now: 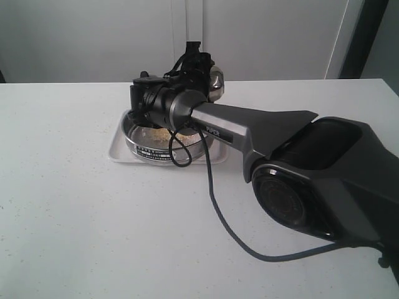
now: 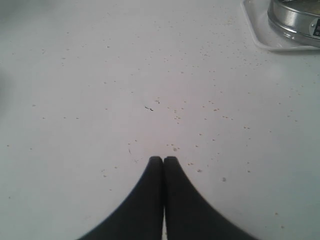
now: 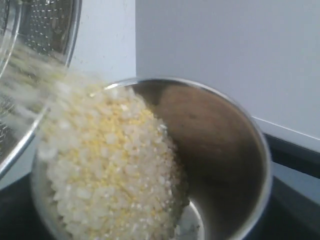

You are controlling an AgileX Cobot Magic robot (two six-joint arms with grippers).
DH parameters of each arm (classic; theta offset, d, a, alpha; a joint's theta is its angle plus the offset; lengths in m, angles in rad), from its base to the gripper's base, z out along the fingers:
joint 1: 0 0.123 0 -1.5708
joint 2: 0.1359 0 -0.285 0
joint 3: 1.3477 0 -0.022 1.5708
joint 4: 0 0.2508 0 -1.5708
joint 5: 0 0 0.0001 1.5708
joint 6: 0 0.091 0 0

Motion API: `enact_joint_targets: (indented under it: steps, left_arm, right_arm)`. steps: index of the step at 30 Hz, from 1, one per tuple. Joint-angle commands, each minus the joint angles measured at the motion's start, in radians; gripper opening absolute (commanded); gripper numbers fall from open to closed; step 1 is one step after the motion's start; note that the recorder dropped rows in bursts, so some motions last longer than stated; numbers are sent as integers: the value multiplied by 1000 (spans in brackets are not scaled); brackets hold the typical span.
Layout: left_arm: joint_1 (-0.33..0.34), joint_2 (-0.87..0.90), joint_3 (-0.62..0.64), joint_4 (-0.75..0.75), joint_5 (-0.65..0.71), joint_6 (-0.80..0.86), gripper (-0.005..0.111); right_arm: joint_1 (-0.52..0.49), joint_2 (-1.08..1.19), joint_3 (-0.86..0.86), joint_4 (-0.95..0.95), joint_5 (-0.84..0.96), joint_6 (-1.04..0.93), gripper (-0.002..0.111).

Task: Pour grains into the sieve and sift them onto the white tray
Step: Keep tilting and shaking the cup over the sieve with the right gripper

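Two claws show: the right claw (image 1: 206, 71) pinches a tilted steel cup (image 3: 220, 145), and grains (image 3: 115, 165) spill over its lip into the sieve (image 1: 156, 151), which sits in the white tray (image 1: 117, 149). The left claw (image 2: 163, 161) is pressed together over the table (image 2: 100, 75), well away from the tray.

Shiny steel sieve (image 1: 140, 147) (fine wire mesh) and steel cup (image 3: 215, 140); smooth white tray (image 1: 117, 150).

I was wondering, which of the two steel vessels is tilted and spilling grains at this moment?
The small rounded steel cup: it is tipped, with grains sliding over its rim toward the sieve, which sits level on the white tray.
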Motion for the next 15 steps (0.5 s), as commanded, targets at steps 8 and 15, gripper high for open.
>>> enact_joint_targets:
  steps: [8, 15]
  left_arm:
    - [2, -4, 4, -7, 0, 0, 0]
    - [2, -4, 4, -7, 0, 0, 0]
  right_arm:
    - [1, -14, -11, -56, -127, -64, 0]
    - [-1, -14, -11, -65, -131, -89, 0]
